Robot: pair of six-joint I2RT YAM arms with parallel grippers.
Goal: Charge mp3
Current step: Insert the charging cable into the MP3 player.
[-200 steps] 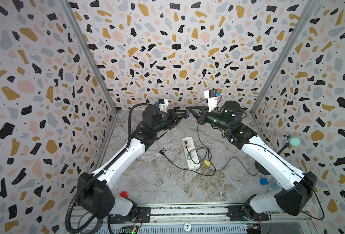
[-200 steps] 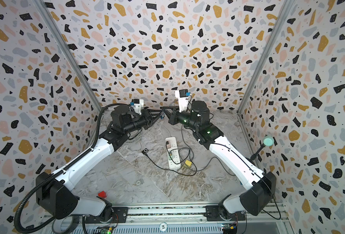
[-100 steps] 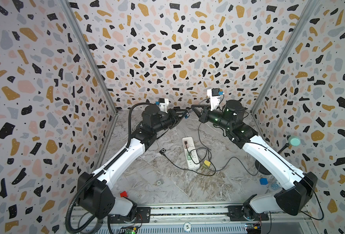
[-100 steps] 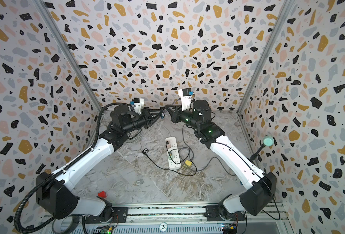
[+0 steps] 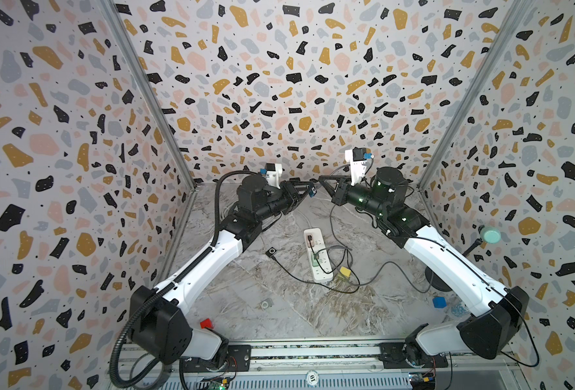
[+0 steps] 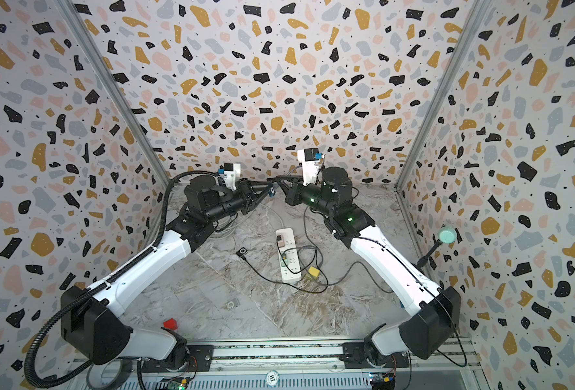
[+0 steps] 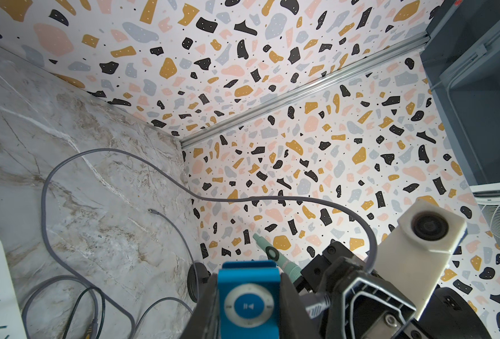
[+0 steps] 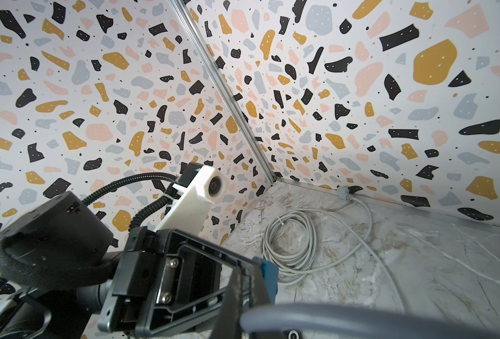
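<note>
Both arms are meeting high at the back of the cell. In both top views the left gripper [image 5: 305, 191] and right gripper [image 5: 323, 180] are pointing almost tip to tip, and the blue mp3 [image 6: 271, 192] is showing only as a speck at the left tips.

The left wrist view is giving far more. The mp3's round control wheel is facing the camera and the left fingers [image 7: 287, 299] are clamping it by its two side edges. Just beside it, the plug [image 7: 316, 303] of the grey cable [image 7: 116, 152] is peeking out of the right gripper, whose jaws are pinching tight on it. Whether the plug is touching the player, I cannot tell.

The right wrist view is catching only a blue edge of the mp3, with the cable blurring across the foreground. It is also showing a coiled white cord [image 8: 290, 243] by the back wall. Down on the marble, the power strip [image 5: 317, 255] is lying with the grey cable looping beside it.
</note>
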